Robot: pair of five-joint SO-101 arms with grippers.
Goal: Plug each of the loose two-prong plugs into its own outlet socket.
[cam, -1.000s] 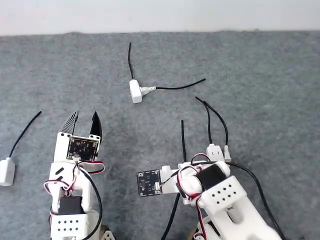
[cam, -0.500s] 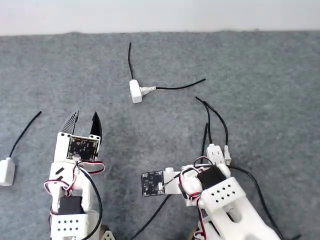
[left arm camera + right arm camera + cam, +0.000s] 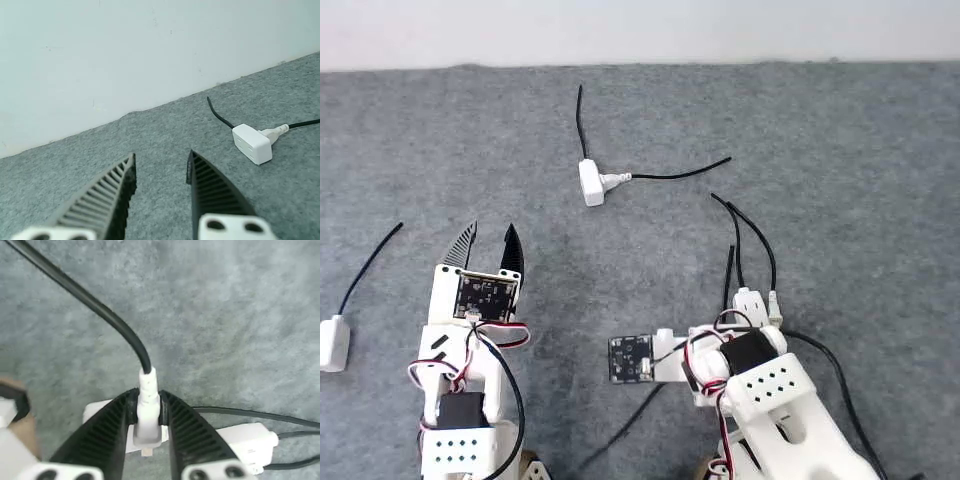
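My right gripper (image 3: 147, 394) is shut on a white two-prong plug (image 3: 147, 416) with a black cable (image 3: 95, 305). The plug hangs prongs-down just above a white outlet socket (image 3: 97, 411), and a second white piece (image 3: 250, 442) lies beside it. In the high view that second piece peeks out at the front of the right arm (image 3: 765, 385). My left gripper (image 3: 488, 243) stands open over bare carpet, nothing between its fingers (image 3: 115, 192). Ahead of it lies another white socket (image 3: 590, 182) (image 3: 252, 143) with a plug (image 3: 613, 180) in its side. A third socket (image 3: 332, 342) lies far left.
Grey carpet (image 3: 840, 130) covers the table up to a white wall (image 3: 150, 50) at the back. Black cables (image 3: 755, 240) trail from the socket by the right arm. One cable (image 3: 620, 428) runs toward the front edge between the arms.
The right arm has shifted slightly right with the plug held. Its black cable swung from left of the arm to beside the other cables, its tail now trailing toward the front.
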